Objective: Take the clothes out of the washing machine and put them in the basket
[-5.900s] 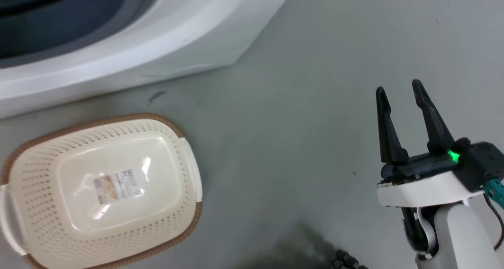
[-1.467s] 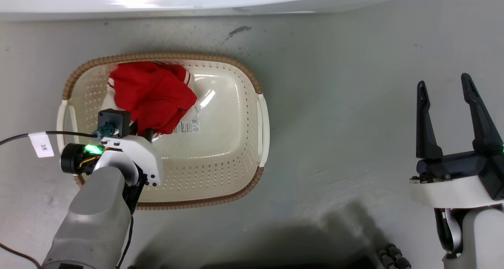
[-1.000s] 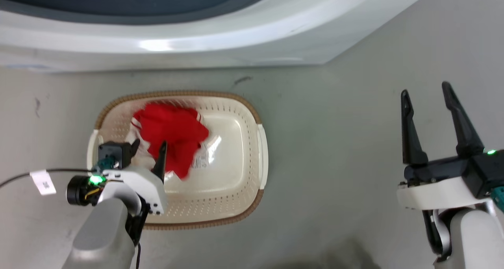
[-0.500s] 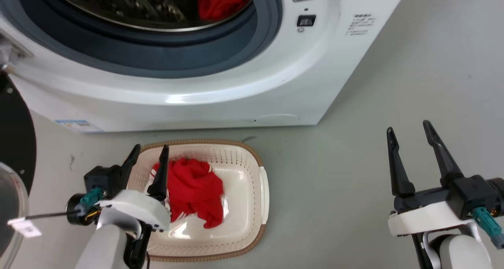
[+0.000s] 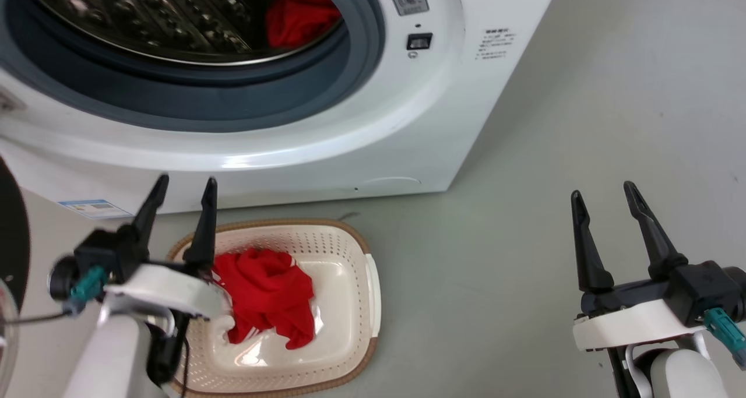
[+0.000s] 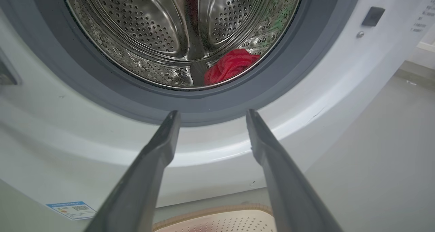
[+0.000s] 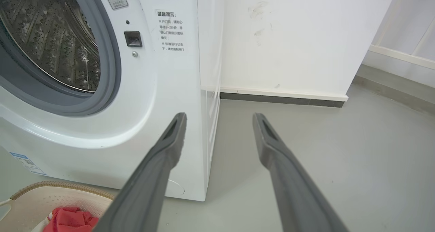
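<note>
Across the top of the head view, a glossy white washing machine (image 5: 419,112), its round porthole edged by a smooth grey rubber seal (image 5: 192,109), a perforated steel drum (image 6: 153,28) behind; low in that drum, right of centre, a crumpled soft red garment (image 6: 231,65); below the washer, on matte grey floor (image 5: 524,258), a low oval cream basket (image 5: 341,249) with pierced sides and a brown woven-look rim, a striped red garment (image 5: 265,293) heaped in its left half. Compared with half a second ago, left gripper (image 5: 186,178) raised, tips now against the washer's white front rather than the basket's rim; right gripper (image 5: 602,188) much as before at lower right. Both claws moderately spread, empty, touching nothing.
</note>
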Motion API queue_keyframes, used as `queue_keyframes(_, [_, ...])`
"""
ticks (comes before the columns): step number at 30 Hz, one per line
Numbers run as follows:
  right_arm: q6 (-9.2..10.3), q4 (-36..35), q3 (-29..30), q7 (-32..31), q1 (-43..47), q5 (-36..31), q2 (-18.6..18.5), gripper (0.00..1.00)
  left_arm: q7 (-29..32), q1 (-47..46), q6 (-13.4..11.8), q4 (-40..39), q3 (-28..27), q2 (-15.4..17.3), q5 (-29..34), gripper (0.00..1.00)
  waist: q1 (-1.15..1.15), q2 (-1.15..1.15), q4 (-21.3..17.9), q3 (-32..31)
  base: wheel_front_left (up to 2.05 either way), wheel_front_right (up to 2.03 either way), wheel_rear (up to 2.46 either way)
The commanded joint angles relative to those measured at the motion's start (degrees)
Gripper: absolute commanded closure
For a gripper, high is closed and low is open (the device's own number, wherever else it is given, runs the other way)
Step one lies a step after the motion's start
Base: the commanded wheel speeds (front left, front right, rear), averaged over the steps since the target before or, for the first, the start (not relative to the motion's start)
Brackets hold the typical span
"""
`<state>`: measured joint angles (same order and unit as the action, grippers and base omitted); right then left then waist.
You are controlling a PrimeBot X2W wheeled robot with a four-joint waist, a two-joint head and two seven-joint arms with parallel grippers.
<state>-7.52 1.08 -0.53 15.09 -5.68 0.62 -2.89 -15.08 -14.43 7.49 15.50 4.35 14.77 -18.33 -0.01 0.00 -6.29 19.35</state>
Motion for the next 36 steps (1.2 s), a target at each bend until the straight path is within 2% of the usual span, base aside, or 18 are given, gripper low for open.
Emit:
queue_keyframes(1, [0.06, -0.17, -0.3, 0.12, -0.99, 0.58, 0.03, 0.0, 0.79, -2.88, -0.05, -0.75, 1.11, 2.65, 1.39, 0.0, 0.01, 0.0, -1.8, 2.68, 0.0, 0.0, 0.0])
queue_keyframes(6, [0.06, -0.78, -1.01, 0.12, -2.88, 2.01, 0.0, 0.0, 6.5, -9.2, -0.05, -3.77, 2.21, 5.43, -0.73, 0.0, 0.01, 0.0, -4.35, 6.74, 0.0, 0.0, 0.0])
queue_keyframes(9, [0.05, -1.3, -1.49, 0.12, -4.07, 3.43, 0.07, 0.0, 12.64, -15.55, -0.06, -5.85, 3.0, 8.66, -2.71, 0.0, 0.01, 0.0, -6.12, 10.0, 0.0, 0.0, 0.0])
queue_keyframes(12, [0.06, -1.44, -2.36, 0.12, -5.32, 4.61, 0.05, 0.0, 18.85, -23.64, -0.05, -6.11, 2.82, 10.58, -6.06, 0.0, 0.01, 0.0, -7.75, 13.27, 0.0, 0.0, 0.0])
queue_keyframes(19, [0.06, -2.07, -4.2, 0.12, -7.65, 7.98, 0.06, 0.0, 34.58, -43.53, -0.05, 1.78, 3.73, 14.84, -11.02, 0.0, 0.01, 0.0, -11.85, 20.9, 0.0, 0.0, 0.0])
queue_keyframes(23, [0.06, -2.55, -6.33, 0.12, -9.25, 10.1, 0.07, 0.0, 41.08, -54.03, -0.05, 8.36, 5.74, 19.26, -10.46, 0.0, 0.01, 0.0, -14.86, 25.2, 0.0, 0.0, 0.0])
queue_keyframes(28, [0.05, -3.04, -8.45, 0.12, -10.16, 12.57, 0.09, 0.0, 46.89, -65.05, -1.19, 15.9, 4.03, 20.23, -12.75, 0.0, 0.01, 0.0, -18.06, 28.84, 0.0, 0.0, 0.0])
queue_keyframes(30, [0.06, -3.19, -9.32, 0.12, -10.27, 13.09, 0.11, 0.0, 48.66, -69.4, -1.89, 18.38, 3.73, 19.46, -13.53, 0.0, 0.01, 0.0, -19.11, 29.98, 0.0, 0.0, 0.0])
queue_keyframes(36, [0.05, -3.75, -10.42, 0.12, -10.54, 14.56, 0.08, 0.0, 55.66, -77.98, -1.54, 25.01, 9.1, 18.18, -10.43, 0.0, 0.01, 0.0, -20.85, 32.15, 0.0, 0.0, 0.0])
